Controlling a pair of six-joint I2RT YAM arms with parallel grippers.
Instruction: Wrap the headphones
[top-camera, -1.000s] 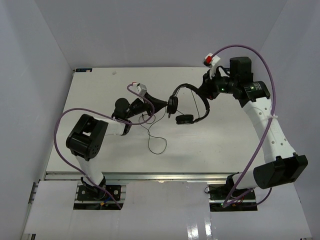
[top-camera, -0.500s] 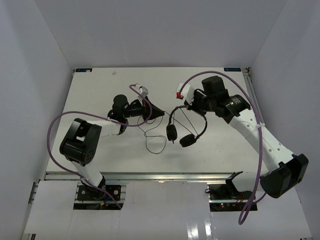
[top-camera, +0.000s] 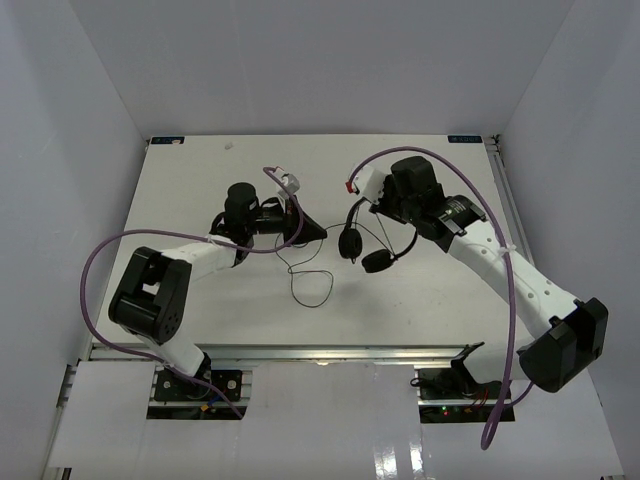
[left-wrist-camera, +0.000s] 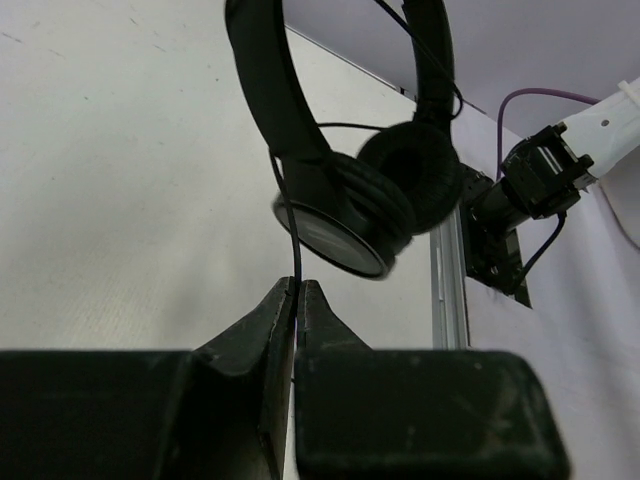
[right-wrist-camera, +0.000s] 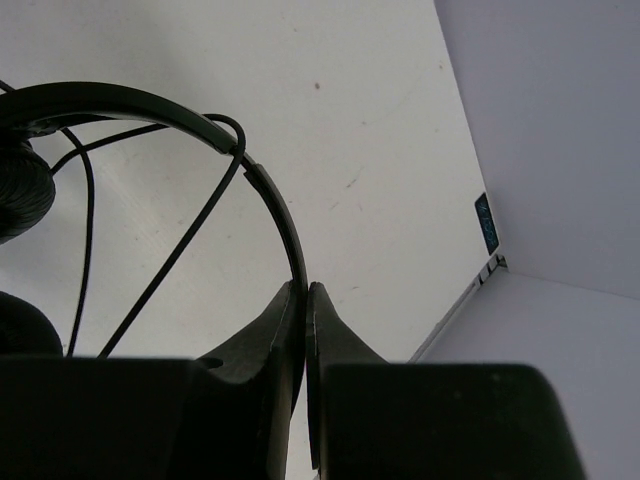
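The headphones (top-camera: 362, 248) are held at the middle of the surface (top-camera: 200, 180), apparently lifted clear of it, between the two hands. The right hand (right-wrist-camera: 303, 292) is clenched on the thin headband (right-wrist-camera: 150, 103), which is gripped edge-on between its tips, so that the earcups (left-wrist-camera: 345, 215) hang below, close together. The left hand (left-wrist-camera: 298, 290) is closed on the cord (left-wrist-camera: 284, 200), which is pinched a short way below the nearer earcup. From that hand the headphones lie straight ahead and near. The rest of the cord is trailed down from the pinch to the surface in a slack loop beside the left hand.

Strands of cord are seen crossing the arch of the headband. The coming move is judged to turn on one line: the short stretch from the left hand's pinch up to the headphones, running across the headband's long curve. The left hand is the nearer to the loose cord, and feeding would fall to it while the right hand turns the band.
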